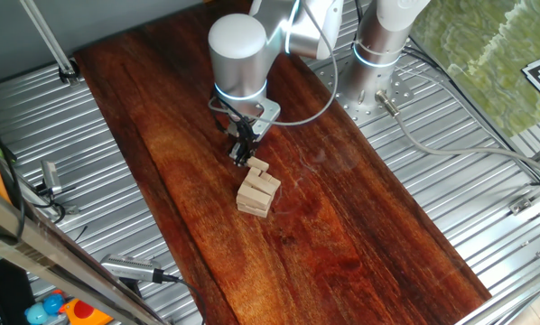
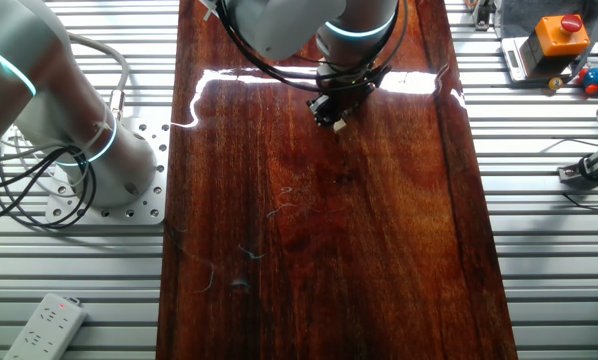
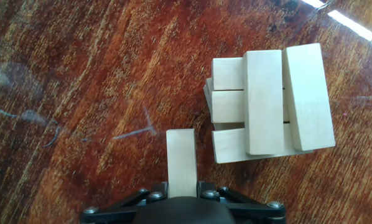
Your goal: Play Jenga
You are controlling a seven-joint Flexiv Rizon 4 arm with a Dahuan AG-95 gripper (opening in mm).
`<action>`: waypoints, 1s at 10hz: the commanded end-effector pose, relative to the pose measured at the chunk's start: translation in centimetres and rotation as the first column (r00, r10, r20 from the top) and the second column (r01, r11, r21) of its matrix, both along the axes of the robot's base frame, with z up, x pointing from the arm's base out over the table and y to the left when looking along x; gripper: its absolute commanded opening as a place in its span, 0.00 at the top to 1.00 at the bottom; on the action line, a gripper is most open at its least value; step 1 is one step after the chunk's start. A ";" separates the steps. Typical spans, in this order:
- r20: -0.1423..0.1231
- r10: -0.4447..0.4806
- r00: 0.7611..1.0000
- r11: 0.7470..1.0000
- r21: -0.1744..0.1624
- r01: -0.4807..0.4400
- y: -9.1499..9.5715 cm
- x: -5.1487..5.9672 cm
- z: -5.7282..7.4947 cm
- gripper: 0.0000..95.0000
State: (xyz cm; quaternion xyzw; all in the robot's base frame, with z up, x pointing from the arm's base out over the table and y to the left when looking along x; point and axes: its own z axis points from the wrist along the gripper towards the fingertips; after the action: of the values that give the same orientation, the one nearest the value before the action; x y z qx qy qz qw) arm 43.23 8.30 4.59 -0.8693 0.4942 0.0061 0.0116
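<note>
A small Jenga stack (image 1: 257, 192) of pale wooden blocks was seen standing on the dark reddish wooden surface (image 1: 342, 226), near the middle of the board in one fixed view. The pincer (image 1: 244, 155) was positioned just at the stack's 11 o'clock in that view, hanging from the silver wrist of the arm (image 1: 238, 54). In the hand view, a single loose block (image 3: 181, 163) was held lengthwise between the black fingers (image 3: 150, 195), the pincer being clamped on its two long sides, with the free end pointing toward 12 o'clock. The stack (image 3: 270, 102) was located at the 2 o'clock side of that held block, close beside it with a narrow strip of wood grain showing between them; whether they touched lower down could not be told. Two blocks were laid side by side across the top of the stack, the one at 3 o'clock slightly skewed, and three blocks of the layer beneath were seen running crosswise under them. In the other fixed view the stack was hidden behind the wrist, and only the pincer (image 2: 333, 113) with a pale block end was made out near the glare at the board's 12 o'clock edge. Ribbed metal plates (image 1: 62, 181) were seen flanking the surface on both sides.
</note>
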 end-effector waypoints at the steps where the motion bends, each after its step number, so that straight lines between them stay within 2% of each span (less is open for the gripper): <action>1: -0.001 0.009 1.000 1.000 0.000 -0.009 0.0 0.0 0.0 1.00; 8: 0.007 0.033 0.999 0.999 -0.008 -0.033 0.0 0.0 0.0 1.00; 10: 0.004 0.005 1.000 1.000 0.005 -0.005 0.0 0.0 0.0 1.00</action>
State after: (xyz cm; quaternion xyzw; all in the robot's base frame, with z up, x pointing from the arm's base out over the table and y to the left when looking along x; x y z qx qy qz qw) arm 43.30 8.31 4.63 -0.8708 0.4914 0.0045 0.0142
